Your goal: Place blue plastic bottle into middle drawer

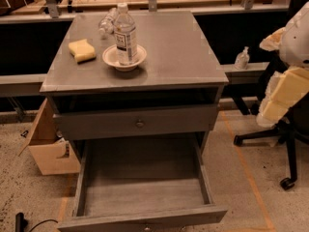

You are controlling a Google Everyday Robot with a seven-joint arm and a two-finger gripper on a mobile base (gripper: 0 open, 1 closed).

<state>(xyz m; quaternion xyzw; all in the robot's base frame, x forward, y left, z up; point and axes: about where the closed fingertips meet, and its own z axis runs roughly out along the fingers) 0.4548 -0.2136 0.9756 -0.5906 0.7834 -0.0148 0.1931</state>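
Bottle first: the blue plastic bottle stands upright in a small white dish on the grey cabinet top, toward the back left, white cap up and its label facing the camera. Just left of the dish lies a yellow sponge, and behind the dish a smaller clear bottle lies on its side near the rear edge. Below the top, the upper drawer with its small round knob sits pushed in. Under it the middle drawer is pulled well out toward the camera, its bare board floor showing. The bottle is well apart from that drawer, up on the top. At the far right edge, beside the cabinet and above an office chair, hangs a white and cream shape that appears to be the arm with the gripper; it touches nothing on the cabinet, and whether it is open or closed cannot be told. A cardboard box sits on the floor at the cabinet's left.
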